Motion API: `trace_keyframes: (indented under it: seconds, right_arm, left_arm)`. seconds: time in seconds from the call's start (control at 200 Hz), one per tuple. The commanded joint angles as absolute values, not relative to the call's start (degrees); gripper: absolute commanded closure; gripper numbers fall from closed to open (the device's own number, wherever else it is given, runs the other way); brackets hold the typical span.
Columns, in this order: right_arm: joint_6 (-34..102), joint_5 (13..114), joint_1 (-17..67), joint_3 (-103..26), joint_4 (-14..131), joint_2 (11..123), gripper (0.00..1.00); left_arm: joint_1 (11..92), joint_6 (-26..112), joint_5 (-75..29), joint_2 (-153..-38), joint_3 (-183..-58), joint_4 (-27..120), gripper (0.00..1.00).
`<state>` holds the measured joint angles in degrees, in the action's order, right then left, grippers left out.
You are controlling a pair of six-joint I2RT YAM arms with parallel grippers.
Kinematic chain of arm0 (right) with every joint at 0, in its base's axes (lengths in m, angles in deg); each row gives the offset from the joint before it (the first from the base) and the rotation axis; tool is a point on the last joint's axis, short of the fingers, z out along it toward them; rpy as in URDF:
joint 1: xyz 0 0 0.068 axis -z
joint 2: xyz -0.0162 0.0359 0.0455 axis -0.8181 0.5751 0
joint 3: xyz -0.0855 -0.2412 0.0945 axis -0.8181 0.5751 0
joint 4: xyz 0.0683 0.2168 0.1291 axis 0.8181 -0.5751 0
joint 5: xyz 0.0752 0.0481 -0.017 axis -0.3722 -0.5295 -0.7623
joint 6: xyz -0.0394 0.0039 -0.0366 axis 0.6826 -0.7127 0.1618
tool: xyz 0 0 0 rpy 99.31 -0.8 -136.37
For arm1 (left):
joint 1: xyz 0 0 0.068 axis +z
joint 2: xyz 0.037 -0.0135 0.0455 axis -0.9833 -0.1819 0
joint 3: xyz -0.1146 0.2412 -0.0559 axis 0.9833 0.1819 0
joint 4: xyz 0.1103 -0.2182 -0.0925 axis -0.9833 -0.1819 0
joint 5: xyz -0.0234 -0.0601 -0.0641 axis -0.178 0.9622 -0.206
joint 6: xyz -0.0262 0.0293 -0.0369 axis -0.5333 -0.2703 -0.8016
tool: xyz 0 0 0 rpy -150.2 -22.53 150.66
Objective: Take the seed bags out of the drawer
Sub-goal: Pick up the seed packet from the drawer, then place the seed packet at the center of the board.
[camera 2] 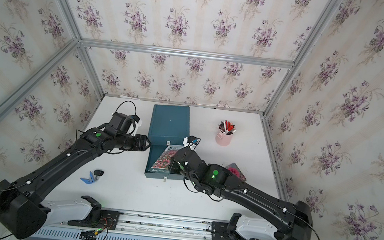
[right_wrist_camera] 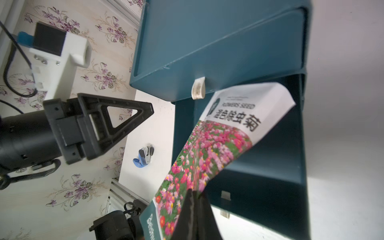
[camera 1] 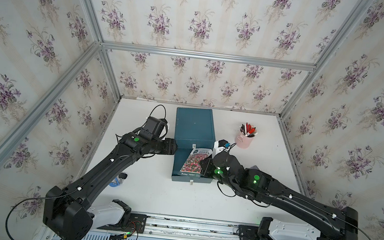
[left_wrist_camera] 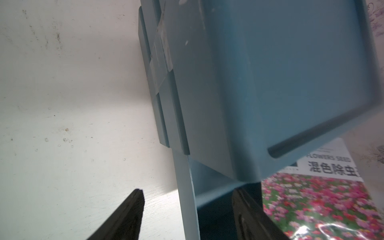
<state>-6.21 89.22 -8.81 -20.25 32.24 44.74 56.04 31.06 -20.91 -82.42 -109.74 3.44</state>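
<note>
two seed bags are showing. the flower-field bag (camera 1: 192,161) is tilting up out of the open drawer (camera 1: 191,179), and the right gripper (right_wrist_camera: 193,194) is clenching it by one edge. the pink-bloom bag (camera 2: 237,171) is lying on the table (camera 2: 127,192) beside the drawer, partly hidden by the right arm. the left gripper (left_wrist_camera: 187,192) is standing with its jaws apart, straddling the drawer's side wall and gripping nothing.

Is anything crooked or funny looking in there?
Yes. The flower-field seed bag sits crooked and a bit bent in the open drawer instead of lying flat. It looks that way because the right hand is pinching one edge of it.
</note>
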Motion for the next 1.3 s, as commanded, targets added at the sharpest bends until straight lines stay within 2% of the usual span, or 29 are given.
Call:
trace_keyframes:
  seconds: [0.0,0.17,0.33,0.415,0.545,0.734,0.799,1.079,1.124,1.184,1.204,1.219,1.294]
  right_arm:
    - [-7.6,91.4,-8.9,-20.5,23.8,40.5,1.00]
    - [-10.1,103.5,-7.6,-21.9,5.6,32.3,1.00]
    - [-7.1,105.2,2.3,-20.3,0.6,29.2,1.00]
    - [-2.9,102.4,10.7,-16.6,3.9,28.6,1.00]
    - [3.7,90.0,26.2,-8.2,13.7,29.7,1.00]
    - [7.7,79.8,36.4,3.0,29.3,34.9,1.00]
    - [8.2,77.0,38.3,5.5,33.7,36.1,1.00]
    - [10.0,80.0,38.4,8.4,36.2,40.9,1.00]
    - [9.9,80.1,38.3,8.7,36.1,41.2,0.85]
    - [10.1,80.2,38.3,8.6,35.5,40.8,0.56]
    - [10.2,80.2,38.3,8.5,35.1,40.4,0.39]
    - [10.3,80.1,38.3,8.3,34.9,40.0,0.32]
    - [11.4,79.6,38.2,7.0,32.7,37.2,0.14]
  left_arm:
    - [56.2,31.5,-20.7,-81.8,-110.3,4.3,0.28]
    - [56.3,31.4,-20.1,-81.2,-111.0,3.9,0.28]
    - [56.3,31.0,-19.6,-80.5,-111.8,3.3,0.28]
    - [56.3,30.7,-18.7,-79.9,-111.8,3.1,0.28]
    - [56.3,30.3,-18.5,-78.0,-111.3,2.5,0.28]
    - [56.4,29.9,-19.1,-75.1,-110.6,0.8,0.28]
    - [56.3,29.4,-19.2,-74.1,-110.3,0.6,0.27]
    - [56.3,28.1,-19.2,-71.5,-108.5,0.5,0.27]
    - [56.4,28.1,-19.2,-71.5,-108.4,0.5,0.26]
    - [56.3,27.9,-19.1,-71.6,-108.3,0.6,0.25]
    - [56.3,27.9,-19.0,-71.6,-108.4,0.6,0.25]
    - [56.3,27.9,-19.0,-71.6,-108.4,0.7,0.24]
    - [56.3,27.8,-18.8,-71.6,-108.9,0.6,0.22]
